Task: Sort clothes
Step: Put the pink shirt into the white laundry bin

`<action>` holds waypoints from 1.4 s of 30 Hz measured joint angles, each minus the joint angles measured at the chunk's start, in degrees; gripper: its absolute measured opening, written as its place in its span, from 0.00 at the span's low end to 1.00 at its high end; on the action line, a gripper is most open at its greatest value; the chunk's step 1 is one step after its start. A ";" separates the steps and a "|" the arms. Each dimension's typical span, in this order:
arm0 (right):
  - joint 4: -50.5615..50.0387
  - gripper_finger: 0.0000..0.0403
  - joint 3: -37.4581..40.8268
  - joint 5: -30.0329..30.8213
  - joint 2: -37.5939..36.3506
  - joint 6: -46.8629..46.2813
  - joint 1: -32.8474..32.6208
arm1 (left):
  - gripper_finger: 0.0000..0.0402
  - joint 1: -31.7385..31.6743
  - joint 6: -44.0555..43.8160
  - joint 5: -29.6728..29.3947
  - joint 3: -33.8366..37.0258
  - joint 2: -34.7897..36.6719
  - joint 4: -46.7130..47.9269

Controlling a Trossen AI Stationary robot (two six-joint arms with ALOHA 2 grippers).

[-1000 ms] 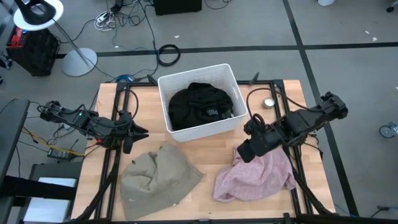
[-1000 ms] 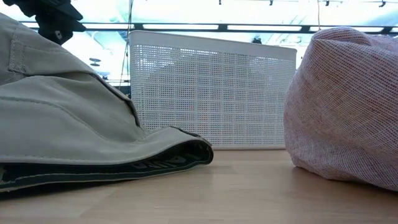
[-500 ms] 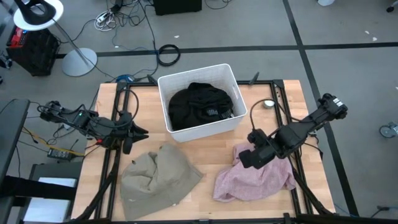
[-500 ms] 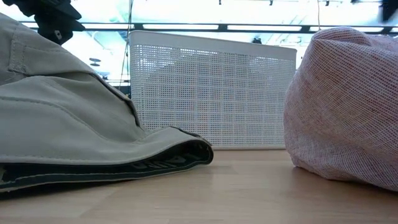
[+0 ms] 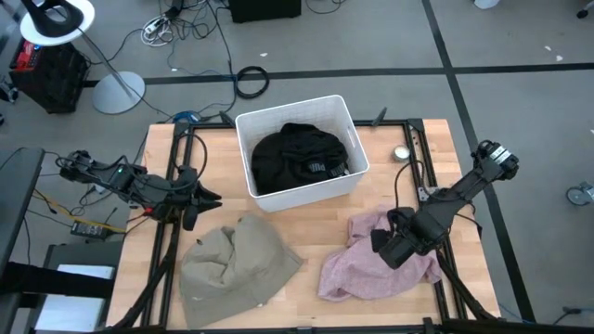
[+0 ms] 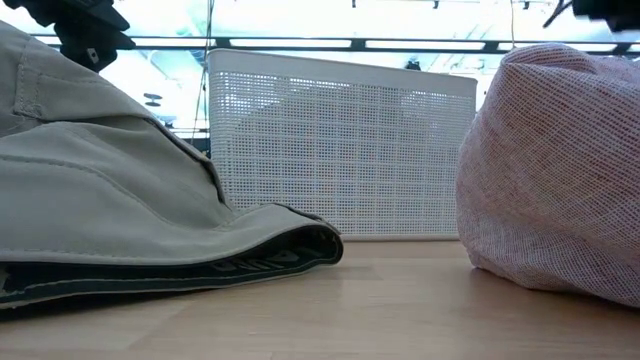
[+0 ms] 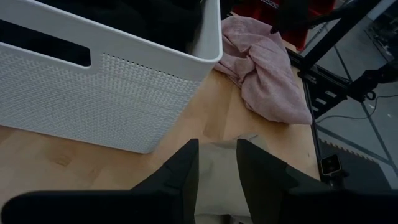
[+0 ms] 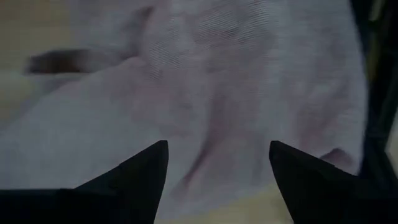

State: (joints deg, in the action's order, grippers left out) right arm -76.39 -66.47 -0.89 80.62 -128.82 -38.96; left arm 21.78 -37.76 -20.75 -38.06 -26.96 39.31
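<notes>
A beige garment [image 5: 237, 264] lies crumpled on the table at the near left, and a pink one [image 5: 367, 269] lies in a heap at the near right. Black clothes [image 5: 297, 158] fill the white bin [image 5: 345, 113] at the far middle. My right gripper [image 5: 388, 250] hovers open over the pink garment [image 8: 217, 93], one finger to either side of a fold. My left gripper [image 5: 200, 197] waits at the table's left, above the beige garment's far edge [image 7: 217, 155], its fingers a little apart with nothing between them.
The bin's perforated wall [image 6: 340, 150] stands behind both heaps. A small round silver thing [image 5: 401, 153] lies at the far right of the table. Dark frame rails [image 5: 445, 269] run along the right and left edges. Bare wood [image 5: 311, 237] shows between the garments.
My right gripper has swung from beside the bin's near right corner toward the table's near edge and a little to the right, and now stands over the pink heap. The garments lie as before.
</notes>
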 joint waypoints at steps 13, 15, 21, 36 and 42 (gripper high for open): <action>33.05 0.68 22.10 3.96 -0.01 -0.91 0.77 | 0.28 -0.02 0.00 0.00 0.00 0.02 0.02; 39.31 0.67 26.05 2.29 -0.02 -1.58 1.64 | 0.28 0.00 0.00 0.00 0.00 0.00 0.02; 45.87 0.64 31.40 -0.71 -0.42 -2.69 3.45 | 0.28 -0.02 0.00 -0.68 0.00 0.00 -0.02; 41.61 0.08 27.72 1.70 -0.51 4.58 4.22 | 0.28 -0.02 0.00 -2.78 -0.01 0.01 -0.25; 23.76 0.06 14.77 3.90 -0.87 8.39 4.24 | 0.28 -0.02 0.00 -3.41 -0.01 0.02 -0.24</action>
State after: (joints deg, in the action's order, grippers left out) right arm -52.62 -51.70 3.01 79.75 -120.44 -34.72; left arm 21.76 -37.76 -24.16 -38.07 -26.94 39.07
